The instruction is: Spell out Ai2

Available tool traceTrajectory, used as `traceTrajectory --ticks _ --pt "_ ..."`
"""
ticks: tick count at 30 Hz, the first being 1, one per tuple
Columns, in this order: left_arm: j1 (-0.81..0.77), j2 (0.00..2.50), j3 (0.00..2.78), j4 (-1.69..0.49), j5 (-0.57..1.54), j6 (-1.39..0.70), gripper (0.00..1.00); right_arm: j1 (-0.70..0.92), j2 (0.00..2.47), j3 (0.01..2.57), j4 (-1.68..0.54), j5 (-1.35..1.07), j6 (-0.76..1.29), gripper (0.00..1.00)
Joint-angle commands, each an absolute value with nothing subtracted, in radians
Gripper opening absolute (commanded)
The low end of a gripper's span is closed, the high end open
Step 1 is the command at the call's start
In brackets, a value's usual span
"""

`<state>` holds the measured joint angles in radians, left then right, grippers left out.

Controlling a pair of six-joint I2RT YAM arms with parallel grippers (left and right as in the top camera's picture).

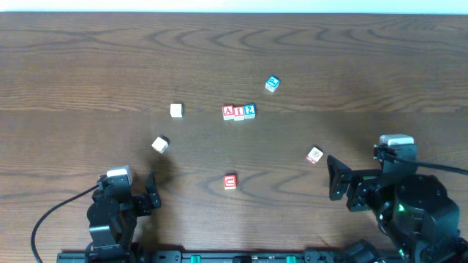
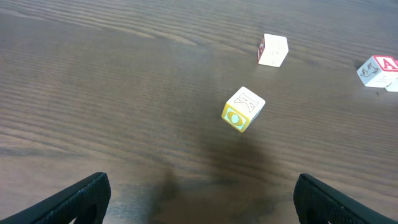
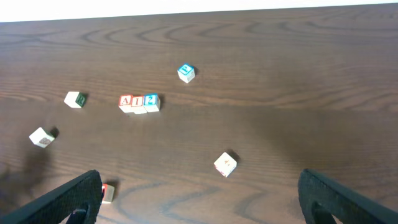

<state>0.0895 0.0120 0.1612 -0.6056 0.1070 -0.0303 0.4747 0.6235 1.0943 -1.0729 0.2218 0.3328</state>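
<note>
The three cubes stand touching in a row at the table's middle: the red "A" (image 1: 228, 112), the red "I" (image 1: 239, 112) and the blue "2" (image 1: 250, 111). The right wrist view shows the same row, with "A" (image 3: 126, 102), "I" (image 3: 138, 102) and "2" (image 3: 152, 101) reading left to right. In the left wrist view the "A" cube (image 2: 379, 68) and part of the next cube show, at the right edge. My left gripper (image 1: 135, 188) (image 2: 202, 199) is open and empty near the front left. My right gripper (image 1: 357, 166) (image 3: 199, 199) is open and empty at the front right. Both are well away from the row.
A second blue-marked cube (image 1: 272, 84) lies behind the row. A white cube (image 1: 176, 110) and a yellow-sided cube (image 1: 160, 145) (image 2: 243, 109) lie to the left. A red-lettered cube (image 1: 230, 182) sits in front, and another cube (image 1: 314, 155) (image 3: 225, 164) lies near my right gripper.
</note>
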Motion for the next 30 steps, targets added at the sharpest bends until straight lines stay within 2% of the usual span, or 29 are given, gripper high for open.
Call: traceTrajectory --ticks 1,19,26,30 --pt "0.085 0.004 0.155 -0.608 0.094 -0.045 0.95 0.480 0.622 1.092 -1.071 0.232 0.347 0.99" --pt "0.085 0.004 0.155 -0.608 0.094 -0.045 0.95 0.480 0.622 1.092 -1.071 0.232 0.347 0.99" --pt "0.085 0.004 0.155 -0.608 0.094 -0.045 0.95 0.461 0.591 1.046 -1.073 0.279 0.060 0.99" --pt "0.085 0.004 0.155 -0.608 0.094 -0.045 0.95 0.353 0.454 0.876 -0.980 0.213 -0.039 0.99"
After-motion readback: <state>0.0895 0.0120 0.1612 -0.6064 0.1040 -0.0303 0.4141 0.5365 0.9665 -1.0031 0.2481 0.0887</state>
